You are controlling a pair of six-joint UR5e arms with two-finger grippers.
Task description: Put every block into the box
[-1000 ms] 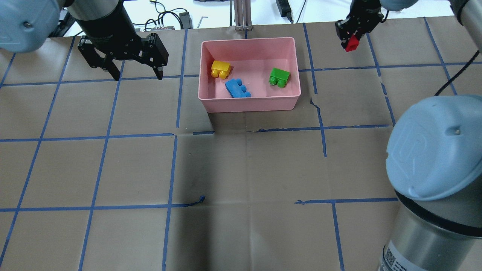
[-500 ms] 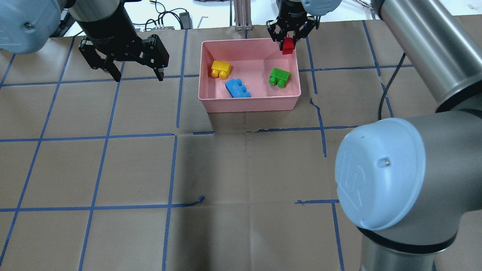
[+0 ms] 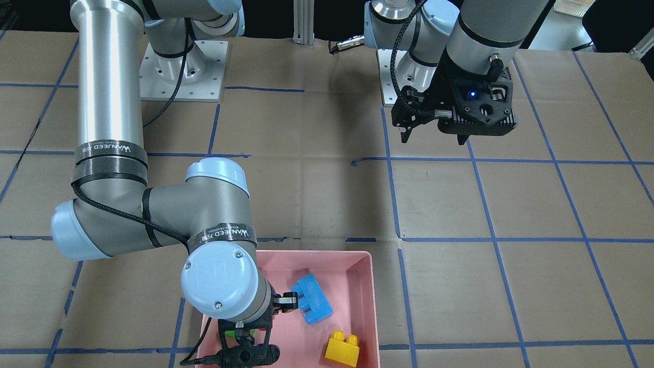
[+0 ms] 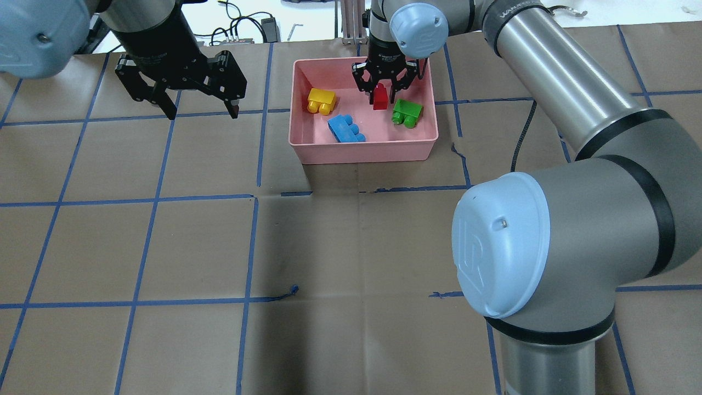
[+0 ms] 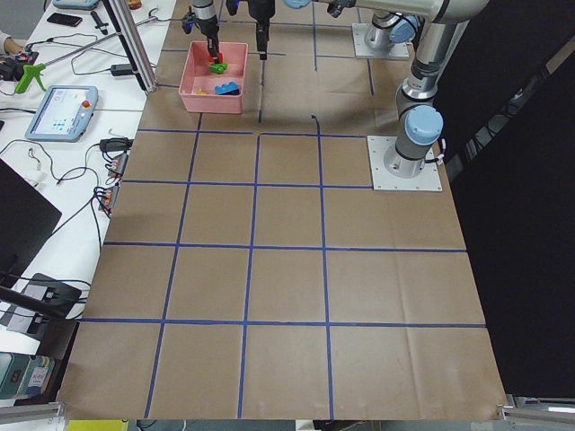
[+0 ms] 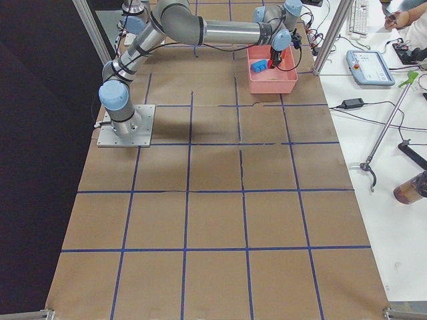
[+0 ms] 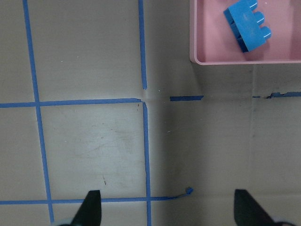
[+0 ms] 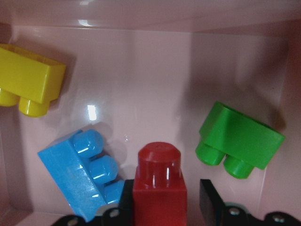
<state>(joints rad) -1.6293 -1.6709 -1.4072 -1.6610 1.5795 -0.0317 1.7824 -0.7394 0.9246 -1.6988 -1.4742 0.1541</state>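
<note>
The right tool (image 4: 380,92) has moved left from over the bare desk (image 4: 351,247) to over the box (image 4: 362,146), letting go of the red block (image 4: 379,99) above its floor, near the green block (image 4: 407,112); released too high, it could bounce off that block and out, while the left tool (image 4: 203,112) waits spread.

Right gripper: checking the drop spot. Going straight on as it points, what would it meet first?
Probably bare floor of the shallow pink plastic box, between the light-blue three-stud brick and green two-stud brick; the just-released red one-stud brick lands first.
</note>
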